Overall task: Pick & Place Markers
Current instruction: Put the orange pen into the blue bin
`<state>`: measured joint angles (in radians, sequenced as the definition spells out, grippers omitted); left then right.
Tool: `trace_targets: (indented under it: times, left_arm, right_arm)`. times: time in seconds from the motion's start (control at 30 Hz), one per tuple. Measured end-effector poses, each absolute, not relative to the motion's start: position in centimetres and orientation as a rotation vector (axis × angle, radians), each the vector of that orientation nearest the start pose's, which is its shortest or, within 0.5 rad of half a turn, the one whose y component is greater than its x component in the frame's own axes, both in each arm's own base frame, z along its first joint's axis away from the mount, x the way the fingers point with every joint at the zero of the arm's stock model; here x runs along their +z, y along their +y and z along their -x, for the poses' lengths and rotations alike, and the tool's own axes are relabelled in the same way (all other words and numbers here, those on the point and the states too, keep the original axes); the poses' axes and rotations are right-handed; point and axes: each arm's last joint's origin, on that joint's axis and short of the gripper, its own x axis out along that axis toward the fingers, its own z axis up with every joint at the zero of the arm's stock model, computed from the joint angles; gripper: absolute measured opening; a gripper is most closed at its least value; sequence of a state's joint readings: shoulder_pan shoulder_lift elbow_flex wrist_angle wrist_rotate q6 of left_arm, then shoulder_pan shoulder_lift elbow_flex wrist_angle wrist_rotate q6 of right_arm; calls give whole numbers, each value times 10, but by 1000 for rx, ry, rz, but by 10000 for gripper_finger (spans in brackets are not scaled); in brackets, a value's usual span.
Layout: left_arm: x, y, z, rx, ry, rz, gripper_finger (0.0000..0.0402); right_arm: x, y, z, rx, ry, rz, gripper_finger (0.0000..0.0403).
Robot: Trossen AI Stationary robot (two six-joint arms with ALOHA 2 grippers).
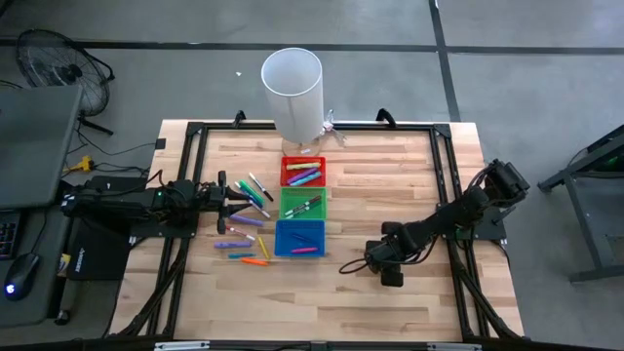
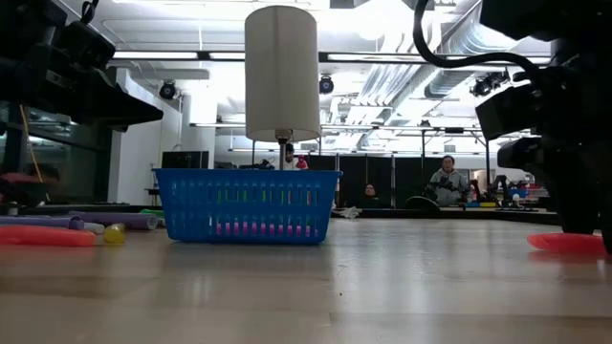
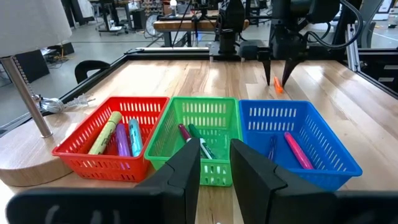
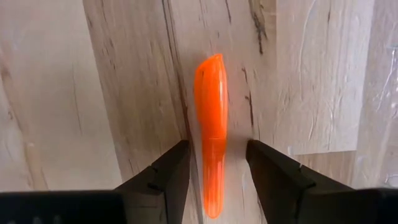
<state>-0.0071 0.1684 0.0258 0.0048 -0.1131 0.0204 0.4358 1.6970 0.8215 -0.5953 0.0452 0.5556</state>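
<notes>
Several markers in mixed colours lie loose on the table left of the bins, and others lie inside the red, green and blue bins. An orange marker lies flat on the wood right of the blue bin. My right gripper points down over it, open, with one finger on each side of the marker's lower half and a gap showing on both sides. In the left wrist view this marker shows below the right gripper. My left gripper is open above the loose markers, facing the bins.
The red bin, green bin and blue bin stand in a row at the table's middle. A white cylindrical lamp on a wooden base stands at the far edge. Black frame rails run along the table's sides.
</notes>
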Motion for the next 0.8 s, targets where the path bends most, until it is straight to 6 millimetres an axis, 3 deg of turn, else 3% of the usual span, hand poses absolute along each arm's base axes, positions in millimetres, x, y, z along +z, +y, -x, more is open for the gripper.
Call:
trace_targets:
  times: [0.23,0.6,0.8]
  left_arm:
    - [159,3,-106,105,139,-29,85]
    - [159,3,-106,104,139,-29,85]
    - [159,3,-106,104,138,-29,85]
  right_arm:
    - [119,111,-242,-73,1446,-62,132]
    - [119,110,-245,-79,1419,-55,33]
    - [120,107,-248,-95,1431,-133,31]
